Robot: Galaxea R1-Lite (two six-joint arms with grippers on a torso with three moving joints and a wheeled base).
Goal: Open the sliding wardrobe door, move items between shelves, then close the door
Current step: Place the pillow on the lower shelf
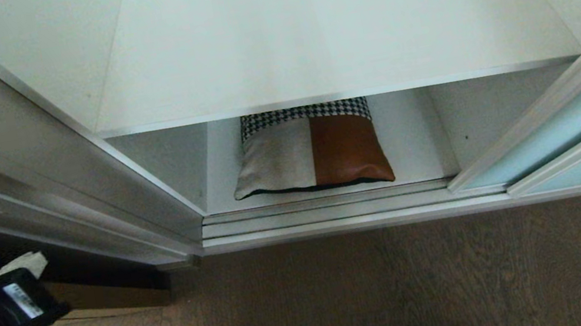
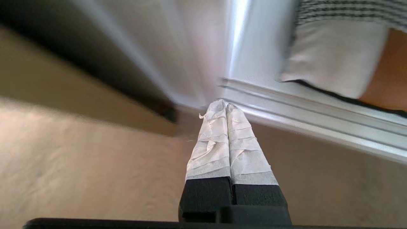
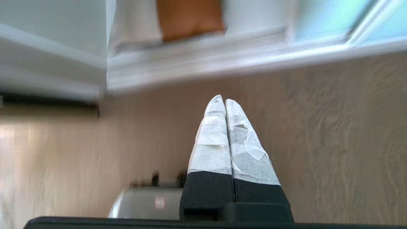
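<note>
- Cushion (image 1: 309,150): at the lower shelf's (image 1: 420,155) front edge; we judged it lay ahead and rightward of our left hand (image 2: 226,106).
- Both hands' fingers pressed together, empty; right hand (image 3: 221,100) over floor.

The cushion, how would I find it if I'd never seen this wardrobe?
Look into the open white wardrobe, under the wide white shelf. On the lower board, just behind the silver door track, lies the cushion. It is the only thing in there: a houndstooth strip at the back, cream fabric on one half, rust-brown leather on the other.
</note>
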